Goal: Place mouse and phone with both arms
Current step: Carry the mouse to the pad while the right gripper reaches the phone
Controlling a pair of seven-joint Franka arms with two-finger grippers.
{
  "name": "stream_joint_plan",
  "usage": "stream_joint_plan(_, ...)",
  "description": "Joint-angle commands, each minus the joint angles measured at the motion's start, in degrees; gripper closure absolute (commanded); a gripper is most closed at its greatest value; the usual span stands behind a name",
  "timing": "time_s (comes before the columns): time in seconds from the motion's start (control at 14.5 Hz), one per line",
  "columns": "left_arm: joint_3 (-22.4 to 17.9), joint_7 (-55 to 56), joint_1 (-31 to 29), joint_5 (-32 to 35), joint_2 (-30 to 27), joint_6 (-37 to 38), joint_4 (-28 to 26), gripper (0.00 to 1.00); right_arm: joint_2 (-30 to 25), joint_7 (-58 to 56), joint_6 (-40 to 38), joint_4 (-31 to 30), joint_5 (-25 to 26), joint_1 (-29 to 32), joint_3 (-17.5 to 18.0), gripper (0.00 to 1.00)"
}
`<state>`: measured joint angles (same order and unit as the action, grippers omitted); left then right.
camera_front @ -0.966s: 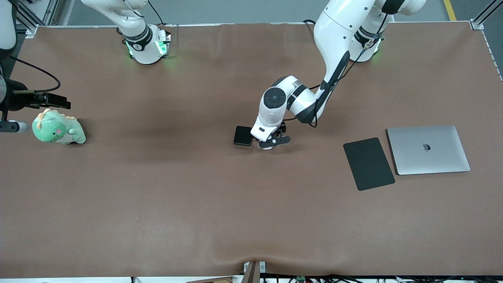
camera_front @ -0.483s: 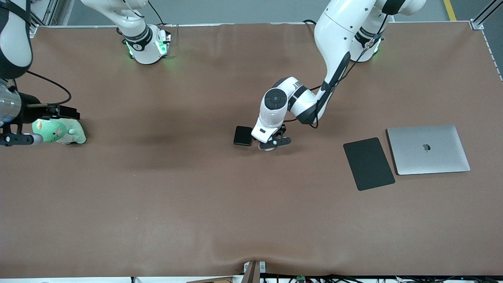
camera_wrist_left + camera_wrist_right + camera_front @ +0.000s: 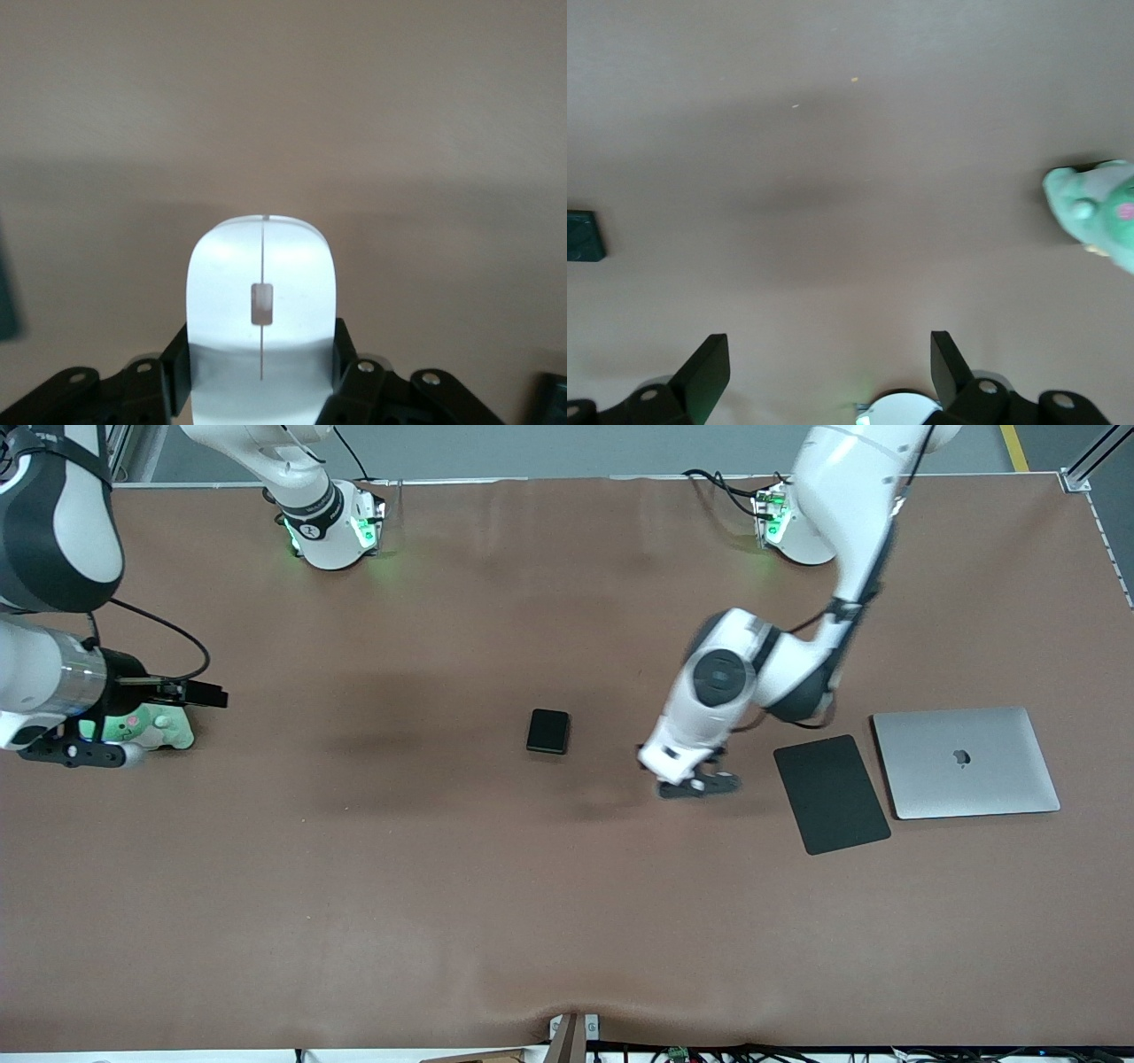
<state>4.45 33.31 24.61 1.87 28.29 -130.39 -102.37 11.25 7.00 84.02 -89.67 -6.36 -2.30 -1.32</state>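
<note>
Two arms are over the brown table (image 3: 443,921). The left gripper (image 3: 697,784) hangs over bare cloth around the middle of the table, between the phone (image 3: 547,731) and the black mouse pad (image 3: 831,793), and its fingers (image 3: 350,372) pinch the white mouse (image 3: 263,323) by its two long sides, the grey line and wheel showing on top. The phone lies flat near the table's middle, well apart from that gripper. The mouse pad lies toward the left arm's end of the table, just beside a closed silver laptop (image 3: 966,762), which is closer still to that end's edge. The right gripper (image 3: 75,753) is at the edge at the right arm's end, over a green plush toy (image 3: 168,731); its fingers (image 3: 709,372) are spread wide with nothing between them.
</note>
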Motion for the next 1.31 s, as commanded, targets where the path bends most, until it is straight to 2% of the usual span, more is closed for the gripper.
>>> stream_joint_plan(0.0, 0.6, -7.5, -6.3, 1.3, -2.4, 0.2, -3.9, 0.86, 1.2, 1.6, 0.9, 0.0, -5.2, -0.8, -0.3, 0.0)
stream_joint_plan(0.21, 0.6, -12.4, -12.2, 2.8, -2.5, 0.1, -5.5, 0.85, 1.7, 9.2, 2.6, -0.2, -5.6, -5.4, -0.3, 0.0)
stream_joint_plan(0.41, 0.7, -13.8, -17.3, 5.9, -1.1, -0.6, -5.6, 0.83, 3.1, 10.0, 5.1, -0.2, -5.6, -9.5, -0.3, 0.0)
stream_joint_plan(0.62, 0.9, -19.0, -22.0, 6.0, 0.8, -3.6, -5.6, 0.82, 4.0, 11.3, 6.2, -0.9, -5.6, -12.0, -0.3, 0.0)
stream_joint_plan(0.97, 0.9, -20.6, -23.4, 6.0, 3.4, -7.6, -5.5, 0.78, 6.5, 18.4, 10.0, -1.8, -5.7, -18.4, -0.2, 0.0)
stream_joint_plan(1.17, 1.0, -20.6, -23.4, 6.0, 4.8, -8.4, -5.6, 0.66, 7.3, 21.6, 15.9, -5.0, -5.8, -22.9, -0.2, 0.0)
stream_joint_plan(1.24, 1.0, -20.6, -23.4, 6.0, 4.8, -8.4, -5.6, 0.46, 8.5, 23.5, 17.6, -5.0, -5.9, -25.0, -0.3, 0.0)
